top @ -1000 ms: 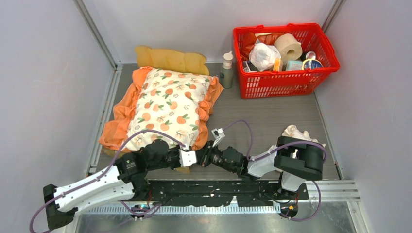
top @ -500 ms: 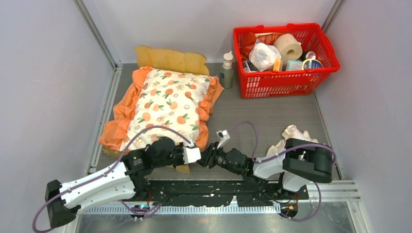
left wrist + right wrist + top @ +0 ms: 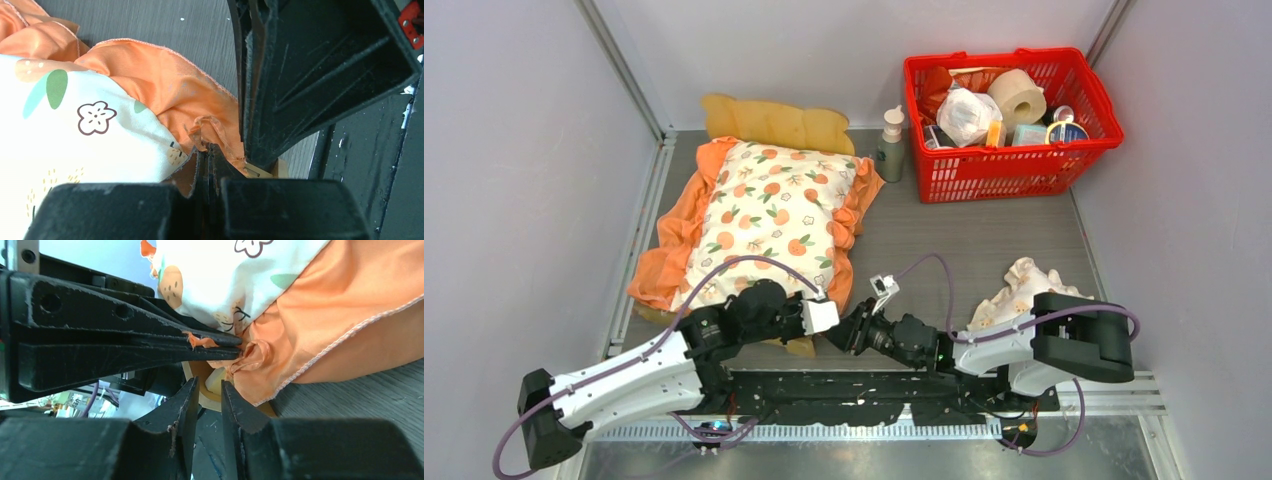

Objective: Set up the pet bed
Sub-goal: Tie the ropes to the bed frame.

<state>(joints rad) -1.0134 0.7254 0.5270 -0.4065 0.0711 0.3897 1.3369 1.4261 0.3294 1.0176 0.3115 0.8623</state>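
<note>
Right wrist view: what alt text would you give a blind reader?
The left pincer pinches the orange frill of a fruit-print cushion. Below, the right pincer stands slightly parted, pointing at a pale wooden bed corner under the frill.

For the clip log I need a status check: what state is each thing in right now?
pet bed: standing flat, mostly covered.
cushion: lying on the pet bed.
left hand: shut on the cushion's orange ruffle.
right hand: narrowly parted at the bed's corner, grip unclear.
small pillow: crumpled, off the bed.
pump bottle: upright.
red basket: filled.
</note>
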